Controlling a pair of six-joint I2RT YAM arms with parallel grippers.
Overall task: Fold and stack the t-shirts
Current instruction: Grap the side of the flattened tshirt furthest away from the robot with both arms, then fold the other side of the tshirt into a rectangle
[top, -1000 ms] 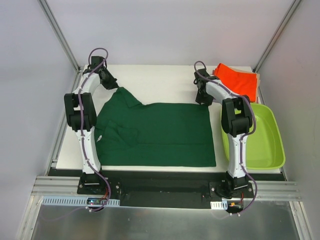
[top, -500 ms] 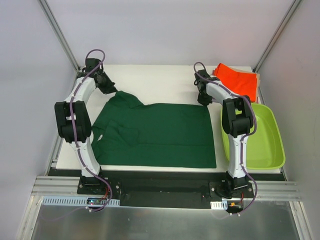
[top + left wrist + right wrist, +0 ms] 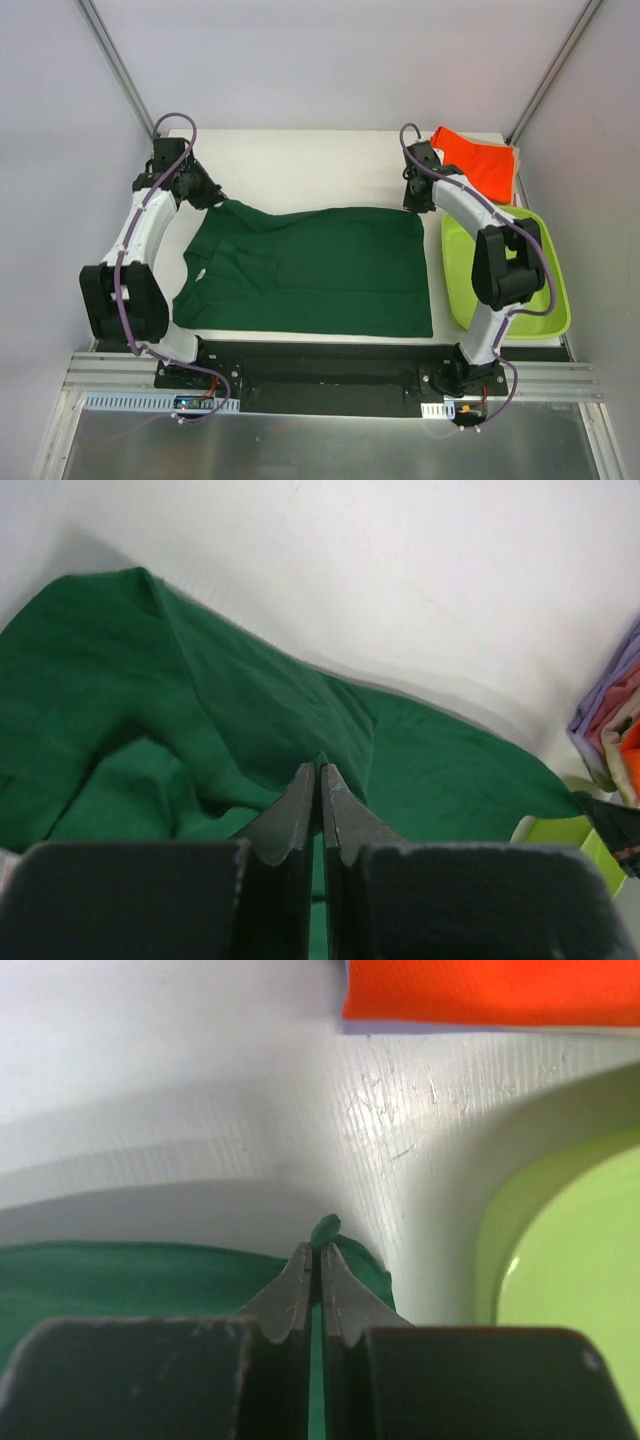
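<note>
Two grippers are pinching the dark green collared shirt [image 3: 320, 270], which lies spread on the white table [image 3: 300, 160] with its collar end to the left and its hem to the right. The left gripper [image 3: 207, 196] has its fingers pressed together on a raised fold of the green cloth at the far left corner, near the collar (in the left wrist view the cloth rises to a small ridge there). The right gripper [image 3: 414, 206] is closed in the same way on the far right corner of the shirt, and a small tuft of green shows above its tips. A folded bright orange shirt [image 3: 478, 160] lies at the far right corner of the table, on top of a lavender one [image 3: 450, 1028]. The lime-green bin [image 3: 556, 290] stands just beside them, on the near side.
</note>
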